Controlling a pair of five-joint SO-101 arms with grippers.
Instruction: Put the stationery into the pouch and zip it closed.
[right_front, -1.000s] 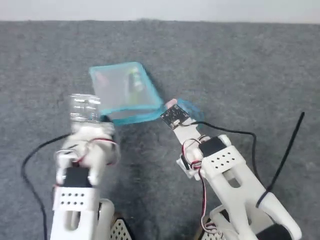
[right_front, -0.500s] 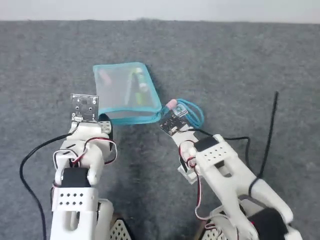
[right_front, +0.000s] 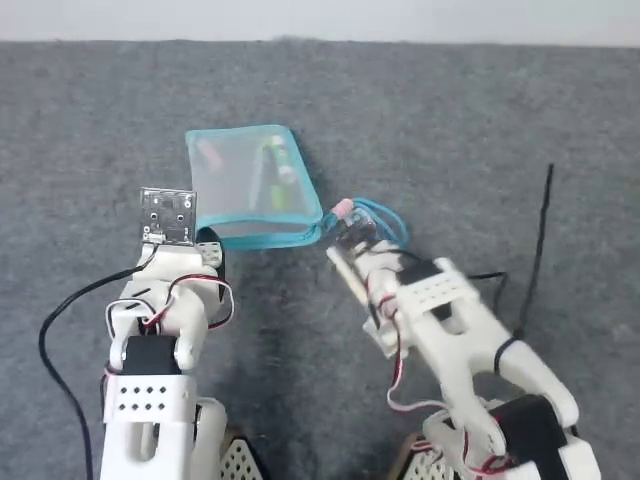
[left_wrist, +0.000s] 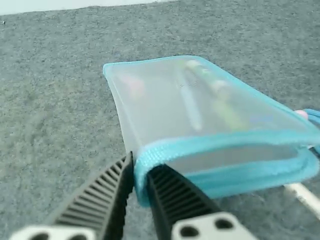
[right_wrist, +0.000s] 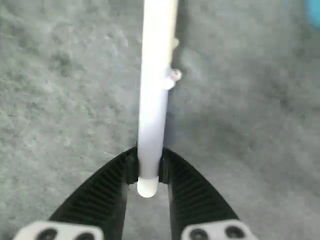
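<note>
Right pincer (right_wrist: 148, 161) is clamped on the pen (right_wrist: 155, 75), aimed lengthwise at the pouch (right_front: 245, 185), whose corner the left pincer (left_wrist: 138, 172) is pinching.

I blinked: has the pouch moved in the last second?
Yes, slightly: the pouch turned clockwise; its far side now lies nearly parallel to the far edge of the carpet.

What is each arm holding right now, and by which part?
The left gripper clamps the pouch by a corner of its teal edge. The right gripper clamps a white pen by its end.
</note>
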